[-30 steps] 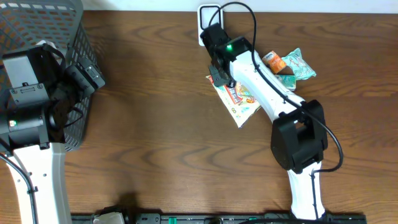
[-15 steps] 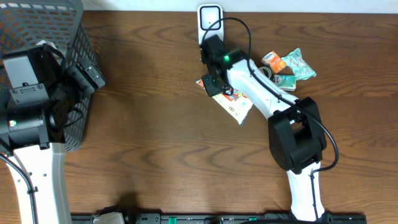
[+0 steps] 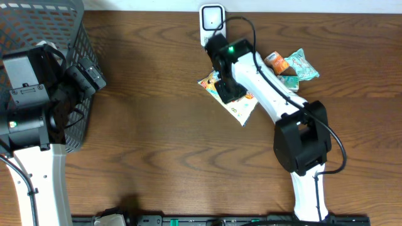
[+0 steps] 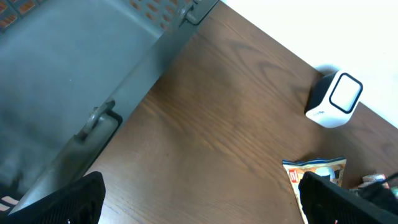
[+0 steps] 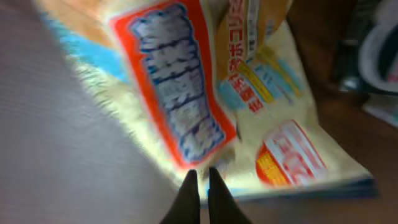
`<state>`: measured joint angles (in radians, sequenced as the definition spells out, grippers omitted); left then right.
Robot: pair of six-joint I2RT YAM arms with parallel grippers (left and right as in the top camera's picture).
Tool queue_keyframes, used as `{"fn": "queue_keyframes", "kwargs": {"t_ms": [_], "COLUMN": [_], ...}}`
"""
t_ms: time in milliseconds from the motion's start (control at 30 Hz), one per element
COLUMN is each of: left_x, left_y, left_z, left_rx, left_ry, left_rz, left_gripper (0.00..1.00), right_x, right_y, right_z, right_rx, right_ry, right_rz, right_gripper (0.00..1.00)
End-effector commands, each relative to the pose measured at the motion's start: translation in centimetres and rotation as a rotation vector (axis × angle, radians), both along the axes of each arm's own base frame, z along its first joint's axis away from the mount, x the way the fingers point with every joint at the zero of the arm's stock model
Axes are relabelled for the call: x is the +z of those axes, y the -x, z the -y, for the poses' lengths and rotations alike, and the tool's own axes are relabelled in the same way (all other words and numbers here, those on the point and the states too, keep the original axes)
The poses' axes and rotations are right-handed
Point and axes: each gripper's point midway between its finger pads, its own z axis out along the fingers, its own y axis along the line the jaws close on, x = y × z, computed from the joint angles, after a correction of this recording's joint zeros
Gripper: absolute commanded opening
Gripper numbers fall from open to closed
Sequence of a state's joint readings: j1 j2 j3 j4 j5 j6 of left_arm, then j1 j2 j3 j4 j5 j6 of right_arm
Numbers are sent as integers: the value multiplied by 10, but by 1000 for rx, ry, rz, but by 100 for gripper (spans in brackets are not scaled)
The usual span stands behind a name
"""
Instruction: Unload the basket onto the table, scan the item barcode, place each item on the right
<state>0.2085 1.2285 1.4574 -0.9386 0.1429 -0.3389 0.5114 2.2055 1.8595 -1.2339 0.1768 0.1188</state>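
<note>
Snack packet (image 3: 241, 108) lies on the wooden table (image 3: 157, 125) just in front of the white barcode scanner (image 3: 212, 19), at the far middle of the table, with the right arm lying across it. From overhead only its corners show on either side of the right gripper (image 3: 227, 91). The right wrist view fills in what is hidden there: the packet's printed face, a red-bordered panel with blue lettering on a pale yellow ground, blurred and slanted across the frame. The left wrist view catches one top corner of the packet and the scanner's window face, which overhead is seen only from above.

To the right of the arm, beside the packet, lie an orange-topped item (image 3: 276, 61) and a green wrapper (image 3: 303, 64). A grey mesh basket (image 3: 75, 31) stands at the far left corner, well apart from the packet, with the left arm beside it. From the left wrist its solid-looking wall fills the upper left.

The right gripper's fingertips (image 5: 189, 186) are pressed together at the packet's lower edge but hold nothing. The left gripper (image 4: 199, 194) hangs with its jaws spread wide, holding nothing, over bare wood next to the basket.
</note>
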Motion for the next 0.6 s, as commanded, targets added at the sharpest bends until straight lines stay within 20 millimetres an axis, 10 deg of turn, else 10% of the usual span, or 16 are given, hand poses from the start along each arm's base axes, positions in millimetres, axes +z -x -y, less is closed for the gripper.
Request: {"fn": "queue_keyframes", "kwargs": {"t_ms": [0, 300, 567], "left_x": [0, 0, 0], "left_y": [1, 1, 1], "left_z": [-3, -3, -3], "left_rx": [2, 2, 2], "left_ry": [-15, -15, -15], "left_rz": [-5, -5, -5], "left_gripper": [98, 98, 98], "right_x": [-28, -19, 33], "right_y": [0, -7, -43], "right_z": [31, 45, -5], "right_rx": [-91, -155, -153], "right_ry": [103, 101, -147], "right_rz": [34, 47, 134], "right_gripper": [2, 1, 3]}}
